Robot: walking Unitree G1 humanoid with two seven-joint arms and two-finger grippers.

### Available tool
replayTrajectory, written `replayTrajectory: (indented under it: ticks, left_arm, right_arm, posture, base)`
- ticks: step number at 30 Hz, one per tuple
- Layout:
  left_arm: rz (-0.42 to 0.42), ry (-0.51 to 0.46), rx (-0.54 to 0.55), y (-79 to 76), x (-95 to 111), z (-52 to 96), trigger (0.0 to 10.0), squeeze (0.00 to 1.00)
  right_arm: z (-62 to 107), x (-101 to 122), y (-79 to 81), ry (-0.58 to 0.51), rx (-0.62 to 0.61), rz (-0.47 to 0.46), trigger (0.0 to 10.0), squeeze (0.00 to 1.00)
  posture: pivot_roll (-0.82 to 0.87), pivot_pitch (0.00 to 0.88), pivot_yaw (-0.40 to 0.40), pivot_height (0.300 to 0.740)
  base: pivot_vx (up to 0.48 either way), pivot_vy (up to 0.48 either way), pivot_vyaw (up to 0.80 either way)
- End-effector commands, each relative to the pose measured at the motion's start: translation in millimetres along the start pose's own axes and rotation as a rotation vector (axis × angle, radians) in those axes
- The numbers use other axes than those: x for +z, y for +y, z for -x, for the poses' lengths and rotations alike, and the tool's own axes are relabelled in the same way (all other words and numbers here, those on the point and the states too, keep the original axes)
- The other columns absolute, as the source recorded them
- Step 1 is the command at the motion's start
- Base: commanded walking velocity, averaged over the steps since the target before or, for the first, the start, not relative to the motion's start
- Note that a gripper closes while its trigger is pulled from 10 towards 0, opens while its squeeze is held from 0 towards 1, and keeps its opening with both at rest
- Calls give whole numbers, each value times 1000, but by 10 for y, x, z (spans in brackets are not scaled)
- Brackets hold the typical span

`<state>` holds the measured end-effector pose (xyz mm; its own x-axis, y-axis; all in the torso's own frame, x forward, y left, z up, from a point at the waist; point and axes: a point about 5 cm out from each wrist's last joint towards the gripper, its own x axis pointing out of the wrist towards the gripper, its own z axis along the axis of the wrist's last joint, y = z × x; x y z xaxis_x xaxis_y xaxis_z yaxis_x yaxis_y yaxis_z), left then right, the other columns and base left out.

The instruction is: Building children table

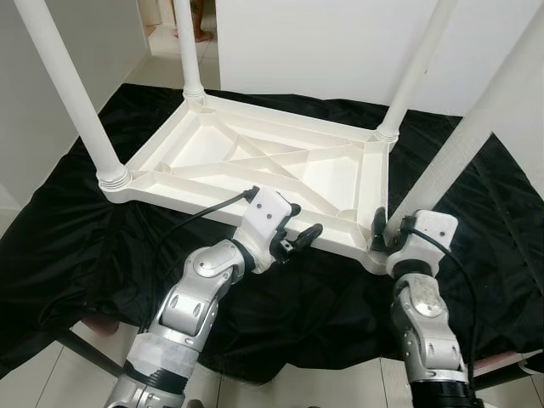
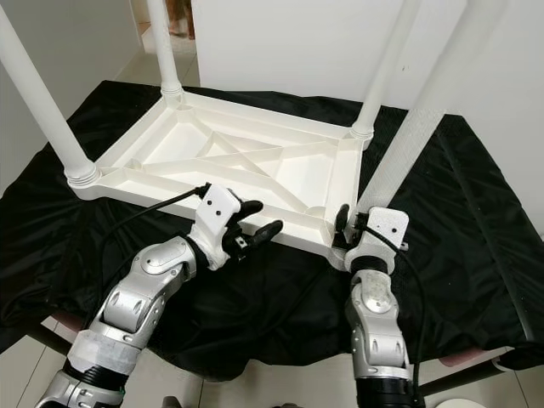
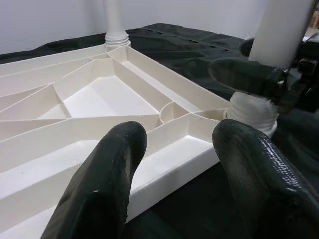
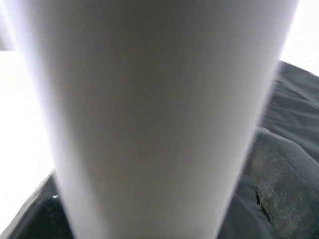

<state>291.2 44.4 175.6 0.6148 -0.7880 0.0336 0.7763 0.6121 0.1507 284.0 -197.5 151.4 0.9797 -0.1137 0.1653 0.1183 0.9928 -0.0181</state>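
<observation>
Your right gripper sits at the near right corner of the upturned tabletop, its black fingers pinched around the base of the near right leg. In the right wrist view that leg stands so close that little else can be made out beyond dark cloth at the margins.

Your left gripper hovers at the tabletop's near long edge, fingers spread and holding nothing. Between them you look along the ribbed underside toward the far right leg. The fingertips overlap the white rim.

The children's table lies upside down on the cloth, all four legs standing up from its corner sockets: the near left leg, the far left leg, the far right leg and the one you grip.

The cloth reaches well past the tabletop on every side. Pale floor tiles show at its near edge. White walls close in behind, with a doorway opening at the far left.
</observation>
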Motion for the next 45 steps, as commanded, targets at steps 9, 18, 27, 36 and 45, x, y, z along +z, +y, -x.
replayTrajectory:
  ticks: [9, 18, 27, 36, 45]
  left_arm:
    - [-27, 8, 99, 60, -20, 43, 10000, 0]
    - [-27, 13, 60, 7, -34, 13, 10000, 0]
    - [-36, 50, -34, -72, -113, 54, 10000, 0]
    - [20, 115, -62, -260, -286, 75, 10000, 0]
    - [19, 121, 10, -125, -246, 62, 10000, 0]
  right_arm:
    - [-53, 9, 2, -4, 258, 30, 10000, 0]
    - [-199, 81, 39, 2, 572, 92, 10000, 0]
    - [-183, -24, -28, 87, 736, 126, 8588, 0]
    - [-170, -77, -58, 120, 796, 70, 0, 0]
    - [-127, -121, 19, 123, 760, 13, 0, 0]
  posture:
    - [-18, 24, -36, 740]
    - [-32, 14, -32, 740]
    - [-22, 6, -31, 740]
    - [-26, 28, -28, 740]
    - [-24, 49, -40, 740]
  base:
    - [0, 0, 0]
    - [0, 0, 0]
    - [0, 0, 0]
    - [0, 0, 0]
    - [0, 0, 0]
